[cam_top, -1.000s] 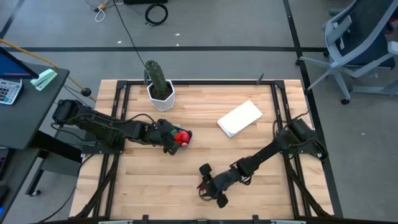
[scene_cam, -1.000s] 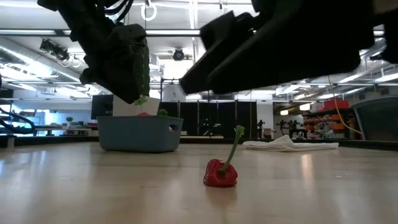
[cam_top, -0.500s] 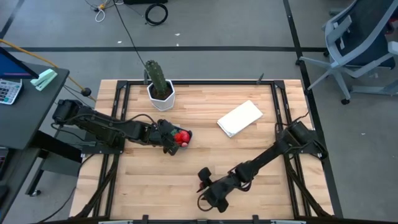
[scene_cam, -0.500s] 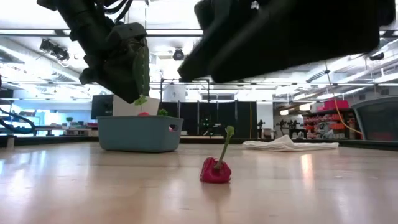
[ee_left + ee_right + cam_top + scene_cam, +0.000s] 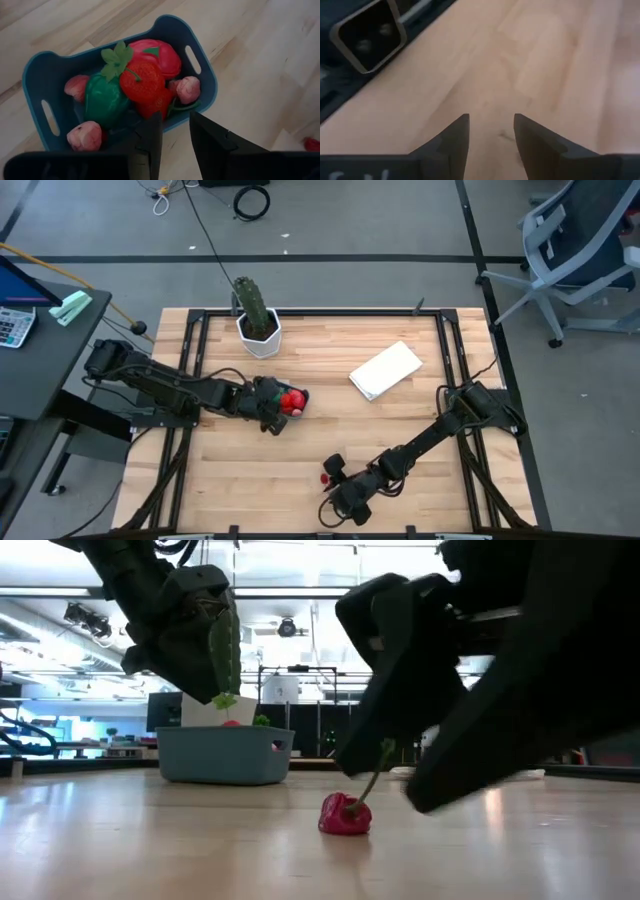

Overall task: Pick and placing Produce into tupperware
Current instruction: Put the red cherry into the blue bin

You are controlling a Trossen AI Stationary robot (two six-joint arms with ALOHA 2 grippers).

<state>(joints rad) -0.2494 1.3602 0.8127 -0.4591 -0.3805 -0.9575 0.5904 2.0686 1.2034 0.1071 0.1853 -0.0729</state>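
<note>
One piece of produce, a red pepper (image 5: 345, 815) with a green stem, is lying alone on the table (image 5: 330, 415) near its front edge, outside the tupperware (image 5: 200, 75). The teal container is sitting toward the table's left, already holding a green pepper (image 5: 104, 100), a strawberry (image 5: 141, 82), a red fruit (image 5: 162, 55) and several pink pieces. My left gripper (image 5: 175, 137) is hovering over the container, fingers narrowly parted and empty. My right gripper (image 5: 490, 132) is hanging low just beside the lone pepper, fingers parted with only bare wood between them. I judge the task nearly complete: one pickup and one placement are remaining.
</note>
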